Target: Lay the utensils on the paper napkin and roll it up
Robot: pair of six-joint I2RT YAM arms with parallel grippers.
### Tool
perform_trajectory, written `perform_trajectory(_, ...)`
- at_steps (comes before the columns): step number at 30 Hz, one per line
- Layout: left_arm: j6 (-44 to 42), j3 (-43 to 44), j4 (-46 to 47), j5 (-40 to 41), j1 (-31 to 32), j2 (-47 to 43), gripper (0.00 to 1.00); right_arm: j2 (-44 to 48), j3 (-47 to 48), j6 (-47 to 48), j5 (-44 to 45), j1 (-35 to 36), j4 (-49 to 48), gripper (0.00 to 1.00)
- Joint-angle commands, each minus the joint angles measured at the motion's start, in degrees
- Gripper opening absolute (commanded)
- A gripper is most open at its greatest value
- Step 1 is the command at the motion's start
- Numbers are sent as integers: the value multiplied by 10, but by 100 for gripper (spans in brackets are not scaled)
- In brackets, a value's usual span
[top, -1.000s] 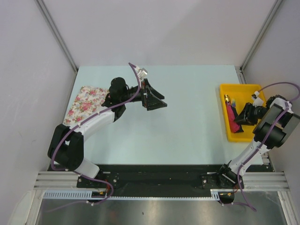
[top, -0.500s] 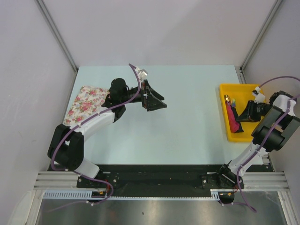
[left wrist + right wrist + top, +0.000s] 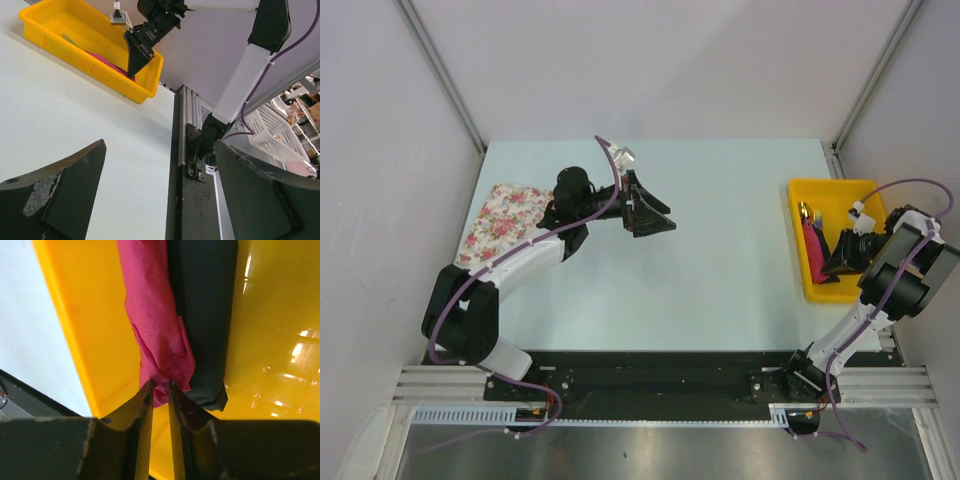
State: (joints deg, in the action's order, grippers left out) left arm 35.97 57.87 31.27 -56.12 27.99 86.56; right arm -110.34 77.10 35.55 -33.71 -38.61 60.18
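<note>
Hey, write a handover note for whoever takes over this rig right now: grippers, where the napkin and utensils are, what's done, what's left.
Left gripper: open, holding nothing, over the table.
Right gripper: shut on the near end of the paper napkin, down in the yellow tray.
Things: the napkin is bunched into a strip beside a folded black cloth. The utensils seem to lie at the tray's far end.
Done: floral cloth laid out on the table's left.
Left: lift the napkin out, spread it, set the utensils on it, roll.
</note>
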Motion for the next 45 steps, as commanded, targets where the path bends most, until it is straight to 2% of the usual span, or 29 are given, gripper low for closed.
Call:
perform_trajectory(1,-3,-1,19,-1,1,-18,95,-10,-15,-9,38,4,-42,23)
perform_trajectory(8,-10,4,3,7,1,-14,95,-16,-32,-23,65,8,-81,22)
perform_trajectory(16,-31,11,-49,32,-21,-22,99,12,47,-15,34,-8,-30,26)
perform_trajectory(22,-96,54,-171,50,-55,-32,100,46,141,0,-7,-16,33,29)
perform_trajectory(27,-145,106,-291,72,-101,-31,100,78,197,-3,-59,12,67,32)
perform_trajectory(28,-155,120,-357,79,-108,-23,100,84,208,-15,-67,21,68,33)
perform_trajectory(31,-210,190,-490,166,-141,-13,99,108,213,-60,-101,70,54,50)
perform_trajectory(32,-227,213,-512,186,-147,-16,100,124,209,-78,-114,100,32,60)
perform_trajectory(34,-270,234,-571,221,-167,-21,100,137,202,-121,-124,137,9,72)
perform_trajectory(35,-281,259,-595,231,-173,-18,100,146,187,-133,-126,176,-19,81)
perform_trajectory(37,-309,284,-671,279,-188,-12,100,172,164,-158,-126,214,-52,94)
perform_trajectory(38,-314,300,-692,298,-191,-6,100,181,136,-182,-123,255,-87,99)
perform_trajectory(41,-348,289,-756,348,-202,-17,100,217,79,-215,-107,314,-154,100)
perform_trajectory(45,-387,187,-740,398,-204,-76,100,282,-70,-246,-69,420,-227,100)
